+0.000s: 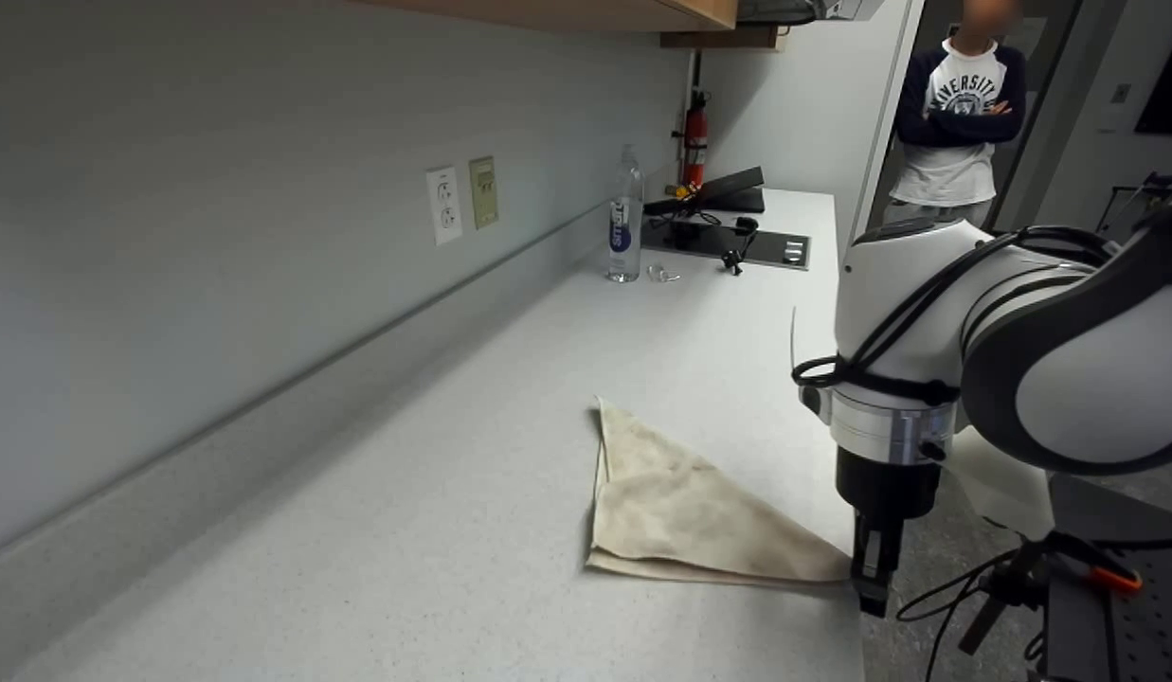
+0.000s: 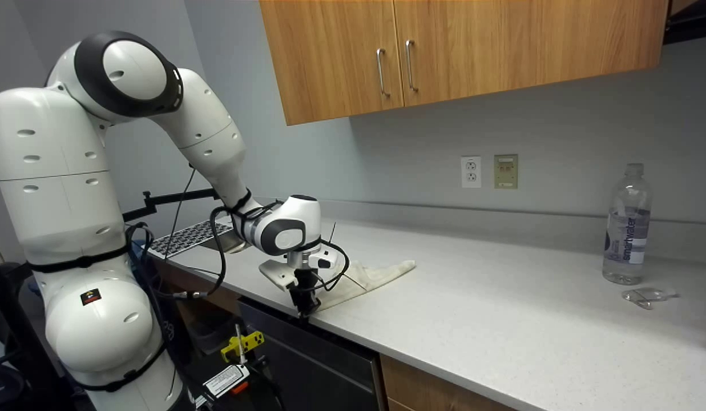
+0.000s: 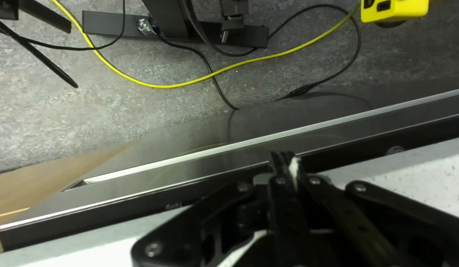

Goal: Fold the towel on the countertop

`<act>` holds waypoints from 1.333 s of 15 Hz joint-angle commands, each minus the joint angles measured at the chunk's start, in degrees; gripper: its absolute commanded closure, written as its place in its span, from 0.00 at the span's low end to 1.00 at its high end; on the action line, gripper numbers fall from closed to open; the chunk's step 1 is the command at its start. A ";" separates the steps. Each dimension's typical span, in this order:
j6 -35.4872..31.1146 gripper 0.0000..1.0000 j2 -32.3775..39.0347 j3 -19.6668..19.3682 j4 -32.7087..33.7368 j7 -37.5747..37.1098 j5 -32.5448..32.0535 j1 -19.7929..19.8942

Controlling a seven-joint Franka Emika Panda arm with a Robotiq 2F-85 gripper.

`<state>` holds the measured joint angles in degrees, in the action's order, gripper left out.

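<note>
Along a gray wall [image 1: 235,199], a pale countertop [image 1: 405,530] holds the beige towel [image 1: 685,507], its rough triangle tapering from the wall side to the front edge, where narrowed jaws of the gripper [image 1: 871,592] pinch its tip, the fold likely running wallward.

A grey wall [image 1: 216,189] fills the left in an exterior view; in both exterior views, wooden cupboards [image 2: 472,51] hang at the top. Grey floor [image 3: 84,118] shows at the wrist view's upper left.

An exterior view looks along countertop [image 1: 405,530]; an exterior view faces cabinets [image 2: 472,51]; both share towel [image 1: 690,511]. Wrist view: close, facing floor [image 3: 121,111].
</note>
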<state>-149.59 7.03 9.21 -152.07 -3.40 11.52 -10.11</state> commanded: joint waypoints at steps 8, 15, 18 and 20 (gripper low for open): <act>4.16 0.99 -3.19 -2.79 -4.55 -2.77 -8.59 1.31; 10.72 0.99 -7.94 -2.56 -2.63 -3.70 -12.79 1.04; 15.05 0.99 -9.95 -1.66 0.05 -3.63 -14.26 0.78; 17.09 0.99 -10.71 -0.77 3.01 -3.67 -15.98 0.54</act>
<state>-136.32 -1.36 7.27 -151.80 -5.76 -1.78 -9.34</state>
